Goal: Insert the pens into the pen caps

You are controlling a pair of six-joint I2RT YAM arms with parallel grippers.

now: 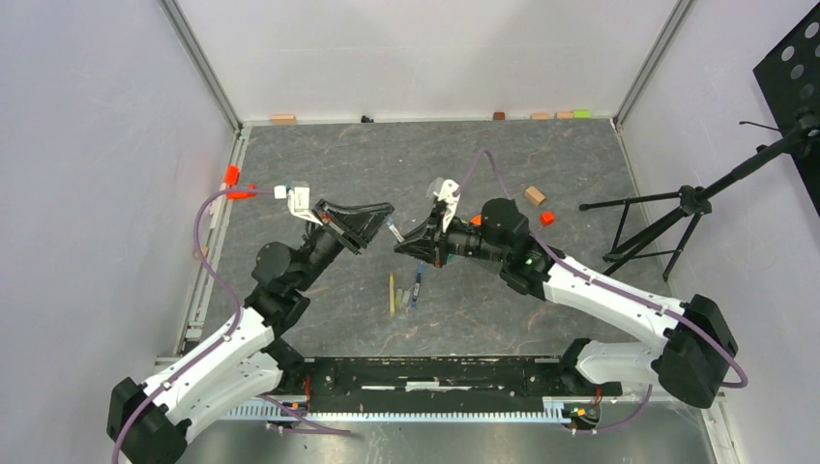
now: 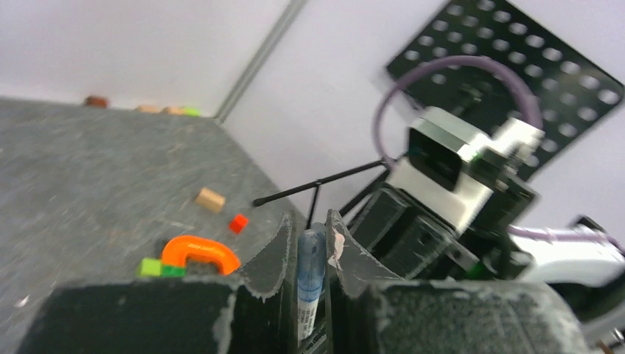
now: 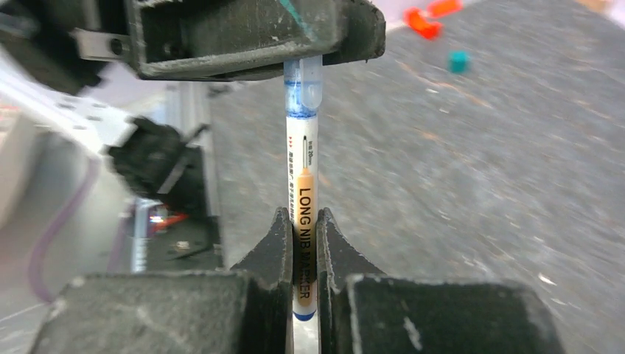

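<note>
Both grippers meet above the middle of the table. A white-barrelled pen [image 3: 301,193] with "LONG NIB MARKER" printed on it is clamped in my right gripper [image 3: 303,221]. Its tip sits inside a translucent bluish pen cap [image 3: 303,87]. My left gripper [image 2: 309,227] is shut on that pen cap [image 2: 310,259], tips facing the right gripper [image 1: 410,242]. From above, the held pen [image 1: 395,230] spans the short gap between the left gripper [image 1: 375,222] and the right one. On the table below lie a pale yellow pen [image 1: 392,292], a dark blue-ended pen [image 1: 417,285] and a small grey pen cap [image 1: 402,299].
An orange arch [image 2: 199,253], green blocks [image 2: 151,267], a red cube [image 1: 547,218] and a wooden block [image 1: 535,195] lie on the right half of the table. A black tripod [image 1: 667,217] stands at the right edge. Small blocks [image 1: 282,119] line the back wall.
</note>
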